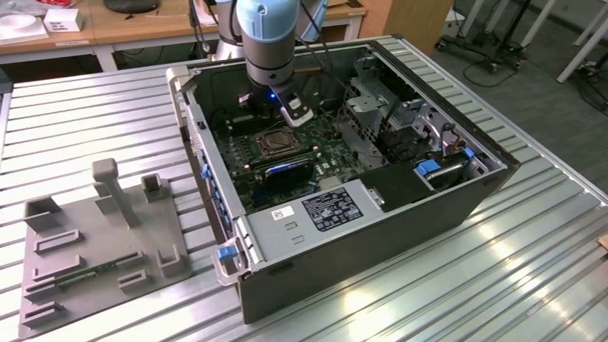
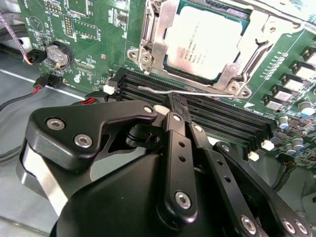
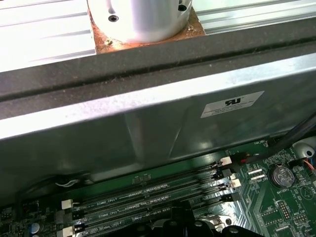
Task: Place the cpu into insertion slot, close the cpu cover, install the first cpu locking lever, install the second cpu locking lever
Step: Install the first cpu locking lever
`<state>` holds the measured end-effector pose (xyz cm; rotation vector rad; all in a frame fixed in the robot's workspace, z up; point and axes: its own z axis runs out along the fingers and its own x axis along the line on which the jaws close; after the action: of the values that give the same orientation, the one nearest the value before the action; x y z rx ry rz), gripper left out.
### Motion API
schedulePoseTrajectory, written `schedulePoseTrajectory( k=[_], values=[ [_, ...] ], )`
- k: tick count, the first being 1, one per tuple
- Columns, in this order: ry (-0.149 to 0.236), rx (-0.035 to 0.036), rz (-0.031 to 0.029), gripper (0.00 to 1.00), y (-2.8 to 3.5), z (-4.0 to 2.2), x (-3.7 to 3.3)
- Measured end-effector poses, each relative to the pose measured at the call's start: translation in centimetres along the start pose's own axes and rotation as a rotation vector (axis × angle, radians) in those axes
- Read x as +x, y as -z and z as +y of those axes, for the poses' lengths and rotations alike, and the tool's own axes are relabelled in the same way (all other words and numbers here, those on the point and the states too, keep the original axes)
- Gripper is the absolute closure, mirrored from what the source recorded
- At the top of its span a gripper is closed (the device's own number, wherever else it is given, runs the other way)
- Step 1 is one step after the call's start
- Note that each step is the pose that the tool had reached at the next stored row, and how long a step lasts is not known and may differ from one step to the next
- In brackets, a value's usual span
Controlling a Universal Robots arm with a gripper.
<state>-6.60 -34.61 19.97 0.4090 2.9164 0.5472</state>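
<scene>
Holding nothing in closed hand (image 2: 174, 101) above memory slots (image 2: 222, 116), beside cpu (image 2: 205, 42) seated under lowered cpu cover (image 2: 157, 39); hemmed by case wall (image 3: 148, 128), coin battery (image 2: 55, 54) nearby.

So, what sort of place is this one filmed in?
Probably a robotics lab or workshop: an open desktop computer case lies on a slatted aluminium table, a grey fixture board beside it, with wooden desks behind.

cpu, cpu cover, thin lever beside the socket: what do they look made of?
The cpu: metal top, probably; matte pale silver with a soft even sheen. The cpu cover: likely stamped sheet steel; bright glare, bent edges. The lever: seems bare steel wire; thin, shiny, round.
</scene>
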Motion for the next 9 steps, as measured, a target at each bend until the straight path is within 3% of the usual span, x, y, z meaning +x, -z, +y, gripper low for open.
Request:
schedulePoseTrajectory(
  k=[9],
  values=[
    [0.0,-0.0001,-0.0003,0.89,-0.22,-0.09,0.02]
  ],
)
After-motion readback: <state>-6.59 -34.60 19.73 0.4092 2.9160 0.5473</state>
